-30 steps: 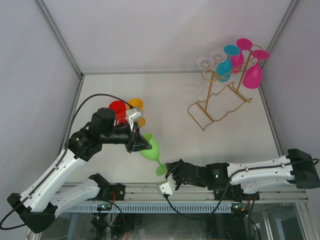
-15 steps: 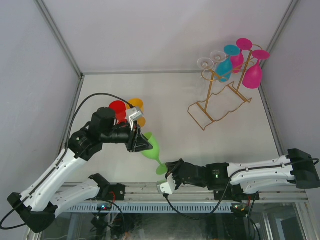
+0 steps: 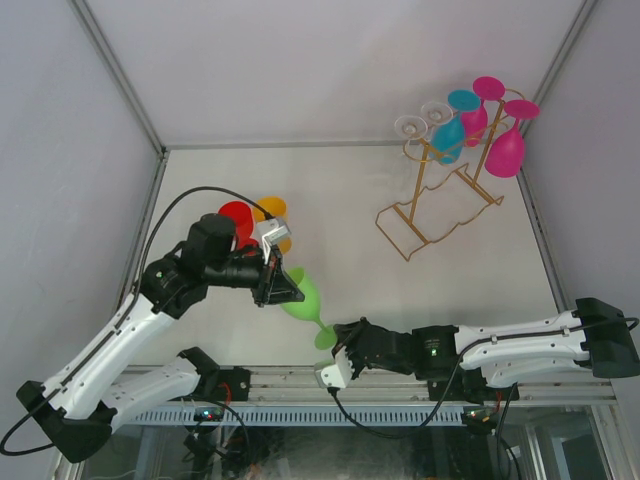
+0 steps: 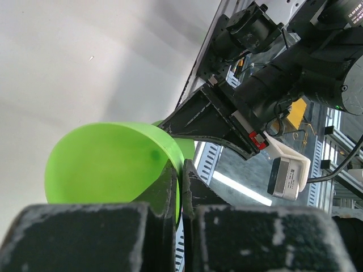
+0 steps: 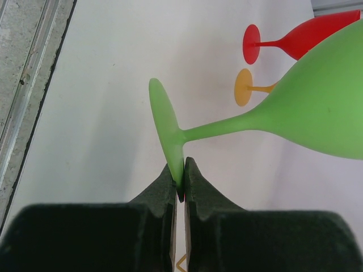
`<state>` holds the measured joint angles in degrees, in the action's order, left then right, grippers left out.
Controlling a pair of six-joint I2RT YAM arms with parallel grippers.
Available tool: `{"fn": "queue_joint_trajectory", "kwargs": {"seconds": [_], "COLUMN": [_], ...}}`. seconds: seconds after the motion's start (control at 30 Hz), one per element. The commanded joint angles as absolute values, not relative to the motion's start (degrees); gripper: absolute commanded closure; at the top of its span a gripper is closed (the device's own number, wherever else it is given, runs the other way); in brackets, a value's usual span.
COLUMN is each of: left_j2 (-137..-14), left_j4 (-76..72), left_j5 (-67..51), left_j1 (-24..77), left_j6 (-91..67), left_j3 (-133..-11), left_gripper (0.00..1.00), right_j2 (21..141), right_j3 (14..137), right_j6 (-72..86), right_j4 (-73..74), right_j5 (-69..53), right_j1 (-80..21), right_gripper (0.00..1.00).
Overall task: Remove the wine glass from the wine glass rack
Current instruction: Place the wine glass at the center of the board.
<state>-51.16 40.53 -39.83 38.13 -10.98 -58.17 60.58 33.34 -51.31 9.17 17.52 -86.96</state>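
**Green glass held at both ends, hand-off before set-down**

Left gripper [image 4: 180, 170] is clenched on the thin bowl rim of the green matte wine glass [image 3: 300, 298], one finger inside the bowl and one outside. The glass lies tilted on its side above the near-left part of the white table [image 3: 350, 200], well apart from the gold wire wine glass rack [image 3: 391, 236] at far right.

Right gripper [image 5: 179, 170] is clamped on the very edge of the foot disc.

Likely a transfer between arms. Both pinches are edge grips, so the glass can pivot.
- Let only one side go, slowly.
- Check that the other grip holds before moving.
- Don't pull the arms apart.

The red wine glass [image 3: 236, 215] and orange wine glass [image 3: 272, 210] sit just beyond the left gripper, so swing clear of them. Teal, pink and clear glasses hang on the rack.
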Motion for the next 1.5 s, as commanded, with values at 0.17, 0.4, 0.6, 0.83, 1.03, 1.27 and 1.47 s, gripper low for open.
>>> {"fn": "queue_joint_trajectory", "kwargs": {"seconds": [0.17,0.4,0.6,0.83,1.03,1.27,1.47], "left_j2": [-49.1,-46.8,-45.8,-46.8,-49.3,-53.6,-57.5], "left_j4": [40.5,40.6,42.7,46.5,48.2,48.0,44.5], "left_j5": [-39.0,-26.8,-19.4,-8.3,1.9,12.0,15.7], "left_j1": [38.6,38.6,38.6,38.6,38.6,37.9,35.2], "left_j6": [-11.3,-11.9,-11.1,-11.7,-13.5,-17.5,-21.1], "left_j3": [-61.3,-62.2,-63.4,-63.2,-62.8,-60.5,-58.5], "left_gripper": [1.00,1.00,1.00,1.00,1.00,1.00,1.00], "right_j2": [59.4,57.2,55.5,51.7,50.4,50.1,48.2], "right_j3": [33.7,33.7,33.4,30.9,30.6,30.7,33.4], "right_j6": [-46.7,-44.5,-42.1,-39.0,-35.1,-20.9,3.0], "right_j4": [7.0,7.5,7.0,-1.0,-7.3,-15.3,-11.7], "right_j5": [20.8,17.5,19.7,26.0,30.3,38.1,46.8], "right_j1": [-85.5,-85.5,-85.6,-85.6,-85.5,-83.1,-77.9], "right_gripper": [0.94,0.51,0.39,0.38,0.38,0.26,0.20]}}
